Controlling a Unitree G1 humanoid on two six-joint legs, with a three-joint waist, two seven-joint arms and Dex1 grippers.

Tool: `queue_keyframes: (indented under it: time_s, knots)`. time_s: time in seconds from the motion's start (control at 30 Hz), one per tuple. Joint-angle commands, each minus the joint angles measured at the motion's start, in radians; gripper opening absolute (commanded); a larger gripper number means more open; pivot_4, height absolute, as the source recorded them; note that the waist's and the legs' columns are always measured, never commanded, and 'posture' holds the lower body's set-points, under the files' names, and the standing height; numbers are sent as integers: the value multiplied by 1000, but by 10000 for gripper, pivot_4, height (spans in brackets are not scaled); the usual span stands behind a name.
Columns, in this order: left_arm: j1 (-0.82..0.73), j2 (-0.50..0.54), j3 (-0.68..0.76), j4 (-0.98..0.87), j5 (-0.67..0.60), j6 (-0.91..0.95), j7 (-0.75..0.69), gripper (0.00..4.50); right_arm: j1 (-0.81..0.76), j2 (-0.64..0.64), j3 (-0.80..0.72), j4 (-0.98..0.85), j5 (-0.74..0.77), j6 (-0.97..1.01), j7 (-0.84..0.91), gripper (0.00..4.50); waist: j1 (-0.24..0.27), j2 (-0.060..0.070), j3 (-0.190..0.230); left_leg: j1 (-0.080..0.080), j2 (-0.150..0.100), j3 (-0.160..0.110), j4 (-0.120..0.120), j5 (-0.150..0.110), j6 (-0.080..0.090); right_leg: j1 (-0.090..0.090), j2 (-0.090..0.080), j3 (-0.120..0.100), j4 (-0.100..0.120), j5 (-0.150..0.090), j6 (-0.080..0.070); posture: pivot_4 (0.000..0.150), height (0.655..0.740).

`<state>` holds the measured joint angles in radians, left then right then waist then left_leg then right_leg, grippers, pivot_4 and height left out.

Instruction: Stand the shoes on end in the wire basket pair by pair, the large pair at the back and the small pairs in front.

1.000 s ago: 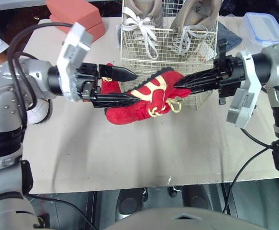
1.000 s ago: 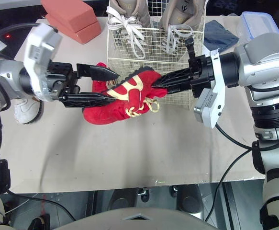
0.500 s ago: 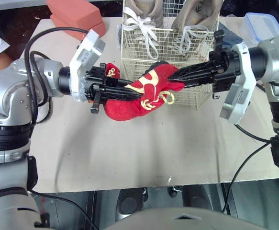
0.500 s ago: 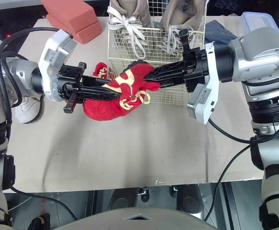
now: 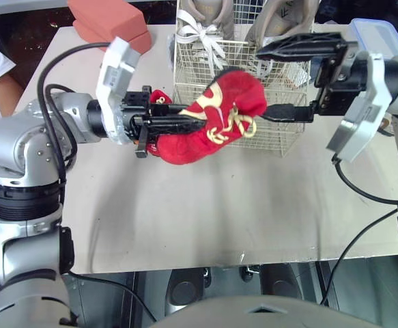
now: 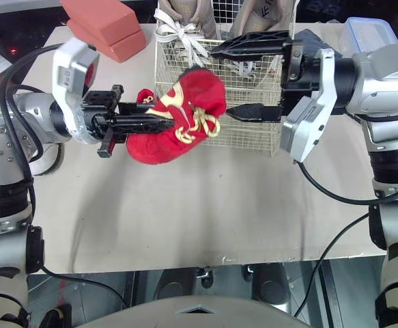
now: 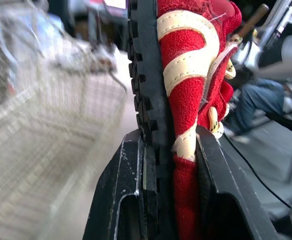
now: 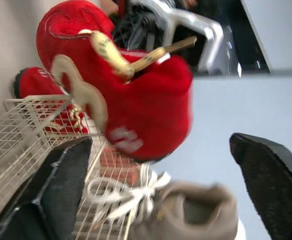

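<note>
Probably light yet floppy, one red shoe is hanging clamped at the sole in the left gripper (image 5: 185, 125) while the right gripper (image 5: 261, 80) is gaping wide.

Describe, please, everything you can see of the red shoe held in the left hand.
The red shoe is one of a small pair in suede-like fabric, with cream stripes, cream laces and black treaded soles. The left hand is shut on it, holding it off the table with the heel tilted up, in front of the wire basket. The open right hand is close beside the heel.

Fuzzy red suede shoes (image 5: 227, 94), cream-coated metal wire basket (image 5: 285, 139), matt beige table (image 5: 185, 212)
</note>
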<state>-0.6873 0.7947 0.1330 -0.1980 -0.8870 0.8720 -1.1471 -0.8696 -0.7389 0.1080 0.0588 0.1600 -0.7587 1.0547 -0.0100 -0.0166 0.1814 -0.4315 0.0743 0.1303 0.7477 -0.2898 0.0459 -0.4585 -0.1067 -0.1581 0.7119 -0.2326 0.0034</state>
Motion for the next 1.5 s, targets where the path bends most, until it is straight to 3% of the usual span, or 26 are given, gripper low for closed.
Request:
queue_keyframes:
  time_s: [0.03, 0.17, 0.4, 0.47, 0.53, 0.67, 0.87, 0.97, 1.13, 1.23, 1.37, 1.4, 1.47, 1.5]
  knots:
    - [-9, -36, 67, -19, -6, -77, 39, 5372, 48, -17, -82, -37, 112, 183, -63, 44241, 1, 0, 0, 0, 0, 0, 0, 0, 0, 0, 0, 0, 0, 0, 0, 1500, 6860]
    - [-16, -90, 92, -16, -5, -147, 71, 5372, 207, -67, -111, -171, 390, 711, -97, 44241, 6, 0, 0, -1, 0, -1, 0, 0, 0, 0, 0, -1, 0, 0, 0, 1500, 6860]
    - [-14, -137, 81, -13, 2, -187, 100, 5372, 284, -29, -196, -379, 743, 1164, -271, 44241, -1, 0, 0, 0, 0, -1, -1, 0, 0, 0, 1, 0, 0, 0, 0, 1500, 6860]
    - [-23, -163, 77, -12, 3, -204, 118, 5372, 284, -8, -233, -423, 934, 1294, -351, 44241, 1, 0, 0, 0, 0, -1, -1, 0, 0, 0, 1, 0, 0, 0, 0, 1500, 6860]
    - [-25, -181, 69, -17, -2, -206, 128, 5372, 275, 27, -252, -460, 1081, 1369, -436, 44241, 4, 0, 0, 0, 0, -1, -1, 0, 0, 0, 0, 0, 0, 0, 0, 1500, 6860]
    - [-29, -203, 55, -15, 4, -217, 141, 5372, 240, 111, -250, -497, 1225, 1428, -596, 44241, 6, -1, 0, 0, 0, -1, -1, 0, 0, 0, 0, -1, -1, 0, 0, 1500, 6860]
    - [-37, -233, 37, -19, 6, -219, 156, 5372, 210, 222, -195, -532, 1250, 1462, -737, 44241, 6, -1, 0, 0, -1, -1, -2, 0, 0, 0, 1, -1, -1, 0, 0, 1500, 6860]
    - [-32, -232, 31, -23, 4, -220, 157, 5372, 203, 253, -195, -530, 1253, 1468, -772, 35336, 7, -1, 0, 0, -1, -1, -2, 0, 0, 0, 1, -1, -1, 0, 0, 1500, 6860]
    - [-29, -242, 50, -29, -56, -166, 200, 5372, 198, 266, -200, -531, 1242, 1479, -782, 11614, 6, -1, 0, 0, -1, -1, -2, 0, 0, 0, 1, -1, -1, 0, 0, 1500, 6860]
    - [-39, -249, 68, -12, -97, -129, 228, 5372, 196, 267, -200, -529, 1228, 1481, -779, 692, 6, -1, 0, 0, -1, -1, -2, 0, 0, 0, 1, -1, -1, 0, 0, 1500, 6860]
    - [-50, -236, 82, 5, -128, -95, 222, 5372, 187, 273, -199, -528, 1202, 1478, -781, 692, 4, -1, 0, 0, 0, -1, -2, 0, 0, 0, 1, -1, -1, 0, 0, 1500, 6860]
    - [-47, -228, 76, 4, -119, -95, 216, 15719, 183, 278, -199, -528, 1197, 1477, -787, 0, 3, -1, 0, 0, -1, -1, -2, 0, 0, 0, 1, -1, -1, 0, 0, 1500, 6860]
    - [-42, -223, 73, 2, -116, -92, 214, 21022, 179, 285, -200, -531, 1182, 1472, -797, 0, 2, 0, 0, 0, -1, -1, -2, 0, 0, 0, 1, -1, -1, 0, 0, 1500, 6860]
    - [-41, -228, 71, 2, -100, -108, 218, 26999, 176, 289, -201, -533, 1170, 1468, -803, 0, 2, -1, 0, 0, -1, -1, -2, 0, 0, 0, 1, -1, -1, 0, 0, 1500, 6860]
